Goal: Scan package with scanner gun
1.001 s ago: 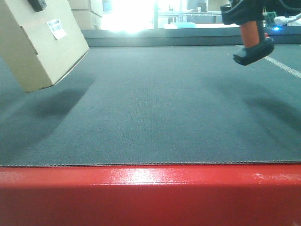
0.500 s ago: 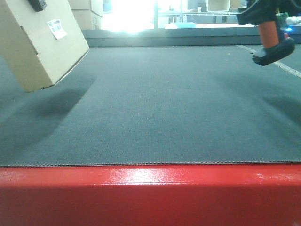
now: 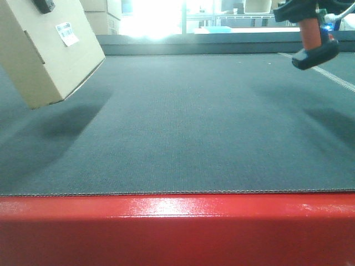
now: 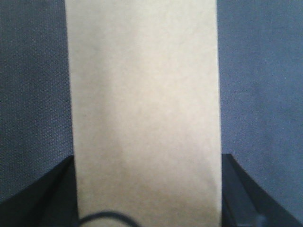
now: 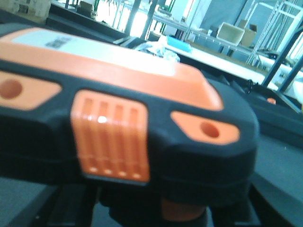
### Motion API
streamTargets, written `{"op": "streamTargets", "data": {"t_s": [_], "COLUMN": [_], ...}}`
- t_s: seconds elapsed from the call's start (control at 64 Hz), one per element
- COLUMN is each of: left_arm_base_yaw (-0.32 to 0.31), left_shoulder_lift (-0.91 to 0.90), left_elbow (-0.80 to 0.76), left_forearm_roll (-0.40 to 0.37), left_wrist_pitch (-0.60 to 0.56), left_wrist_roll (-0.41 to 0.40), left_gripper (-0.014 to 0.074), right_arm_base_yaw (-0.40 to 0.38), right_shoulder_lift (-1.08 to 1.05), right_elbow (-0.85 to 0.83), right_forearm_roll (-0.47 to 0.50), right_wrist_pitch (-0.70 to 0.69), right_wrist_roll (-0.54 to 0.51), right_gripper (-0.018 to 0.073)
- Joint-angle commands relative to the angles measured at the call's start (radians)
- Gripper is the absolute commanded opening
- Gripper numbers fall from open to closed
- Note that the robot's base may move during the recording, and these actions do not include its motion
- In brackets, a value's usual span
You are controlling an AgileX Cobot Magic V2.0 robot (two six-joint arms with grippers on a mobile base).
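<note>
A glossy red edge [image 3: 177, 227] runs across the foreground, below the package and nearer than it. Beyond it, a grey mat [image 3: 194, 122] stretches away, with a soft shadow under the package.

The package [image 3: 50, 55], a plain tan box, hangs tilted in the air. The left gripper [image 4: 147, 198] is clamped on it, and dark fingers [image 4: 42, 194] show on both sides of the cardboard. A small white label [image 3: 66, 33] sits high on the package's face, turned towards the open mat.

The scanner [image 3: 313, 41] hangs well apart from the package, far to its right and farther back, with its orange handle pointing down. It fills the right wrist view. The right gripper [image 5: 151, 213] evidently grips it, since it hangs clear of the mat, though the fingers are mostly hidden.

Stacked boxes [image 3: 102, 14] stand behind the package, and to their right is a glaring bright window [image 3: 152, 16].

The step in hand appears to be aiming. To do it well:
- Hold the package steady.
- Swing the scanner's nose towards the package until it faces the label squarely.
- Close the gap without touching the cardboard.
- Avoid a steep angle, since glare could spoil the read.
</note>
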Motion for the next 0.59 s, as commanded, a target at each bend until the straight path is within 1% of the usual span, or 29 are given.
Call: {"op": "streamTargets", "data": {"t_s": [0.0,0.297,0.407,0.579], "left_arm_base_yaw": [0.004,0.004,0.004,0.004], "left_shoulder_lift": [-0.017,-0.017,-0.017,-0.017], "left_elbow": [-0.011,-0.011,-0.011,-0.011], "left_forearm_roll": [-0.020,-0.020,-0.020,-0.020], "left_wrist_pitch": [-0.012,-0.012,-0.012,-0.012], "left_wrist_roll": [0.000,0.000,0.000,0.000], "left_gripper": [0.0213,0.0213,0.0213,0.0213], "right_arm_base_yaw": [-0.017,-0.009,-0.004,0.034], "right_shoulder_lift": [0.003,0.037,0.037,0.037], "right_elbow": [-0.017,-0.017,-0.017,-0.017], "right_forearm_roll": [0.014,0.008,-0.040,-0.040], "right_wrist_pitch": [-0.043,-0.018,-0.014,-0.020], "right_wrist_roll": [-0.010,-0.010,-0.010,-0.010], "right_gripper": [0.0184,0.0184,0.0184,0.0184]}}
